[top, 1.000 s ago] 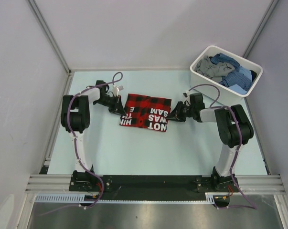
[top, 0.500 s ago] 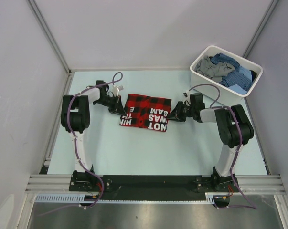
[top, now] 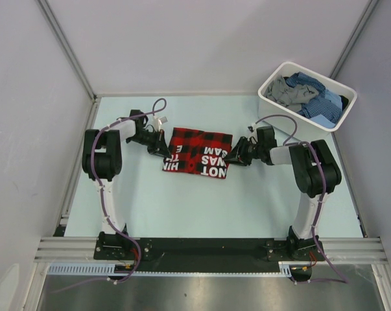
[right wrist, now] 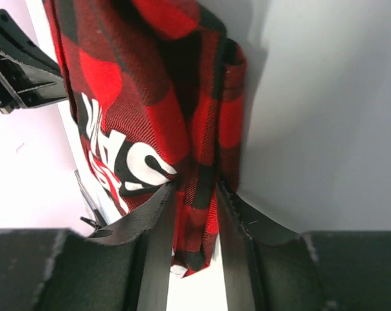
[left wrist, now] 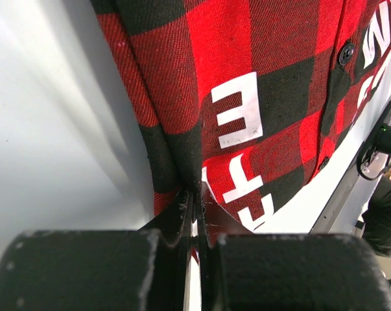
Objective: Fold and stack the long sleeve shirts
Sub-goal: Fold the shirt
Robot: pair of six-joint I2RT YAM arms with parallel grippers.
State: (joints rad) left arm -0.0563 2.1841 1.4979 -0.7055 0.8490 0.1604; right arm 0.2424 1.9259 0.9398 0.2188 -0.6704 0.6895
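Observation:
A red-and-black check shirt (top: 198, 152) with white lettering lies folded into a rectangle in the middle of the table. My left gripper (top: 163, 150) is at its left edge, low on the table. In the left wrist view my left gripper (left wrist: 196, 194) is shut on the edge of the shirt (left wrist: 247, 97). My right gripper (top: 233, 155) is at the shirt's right edge. In the right wrist view my right gripper (right wrist: 195, 191) has its jaws partly open around the edge of the shirt (right wrist: 150, 97). Blue check shirts (top: 321, 103) and a grey shirt (top: 286, 91) lie crumpled in the tub.
A white plastic tub (top: 289, 113) stands at the back right corner of the table. Grey walls close in the left, back and right sides. The black rail with the arm bases (top: 208, 249) runs along the near edge.
My right gripper has shifted slightly left, toward the shirt. The left arm and the shirt have not visibly moved.

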